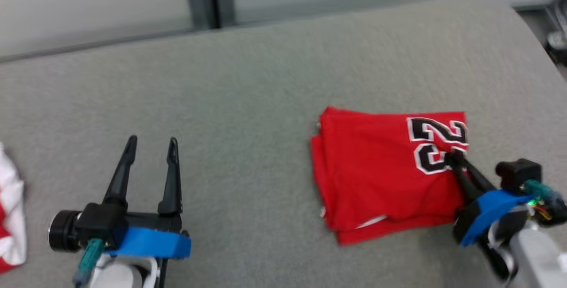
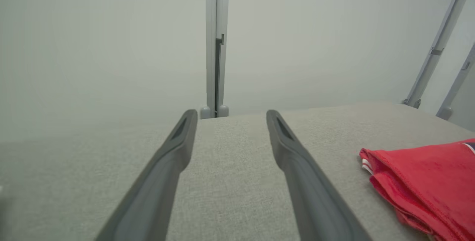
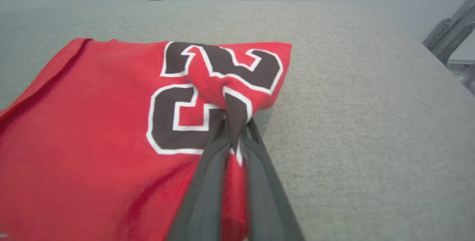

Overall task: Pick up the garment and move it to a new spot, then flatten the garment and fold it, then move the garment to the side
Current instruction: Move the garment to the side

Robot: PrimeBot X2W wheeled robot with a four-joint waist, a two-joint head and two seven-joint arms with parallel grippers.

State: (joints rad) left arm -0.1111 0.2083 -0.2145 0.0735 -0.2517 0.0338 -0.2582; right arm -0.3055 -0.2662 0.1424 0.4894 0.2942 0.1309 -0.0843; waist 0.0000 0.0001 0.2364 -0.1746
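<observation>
The garment (image 1: 381, 177) is a red jersey of smooth knit, folded into a stacked, roughly square packet. Several layered edges show along its left and lower sides. It lies right of centre in the head view, on a broad grey surface (image 1: 266, 79) covered in coarse woven fabric. A black number (image 1: 436, 144) outlined in white sits at the packet's upper right corner. The right gripper (image 1: 454, 157), reaching in from the lower right of the frame, is clenched on a pinch of the jersey at that number, its two dark fingers pressed together with cloth between them.

The right wrist view shows this more closely. The fabric is drawn up into a small puckered ridge at the fingertips, which distorts the digits, and there is a shadow beneath the nearby edge of the packet.

The left gripper (image 1: 152, 144), at the lower left of the head view, is released. Its tapered fingers are spread in a narrow V over bare surface, well apart from the jersey. The left wrist view shows those fingers (image 2: 159, 181) as matt grey with recessed tips, and catches the jersey's stitched hem and a sliver of white trim at its lower right. A slim grey post (image 2: 216, 48) rises beyond the far edge at upper centre.

The head view adds a crumpled white-and-red cloth (image 1: 11, 217) at its left edge.
</observation>
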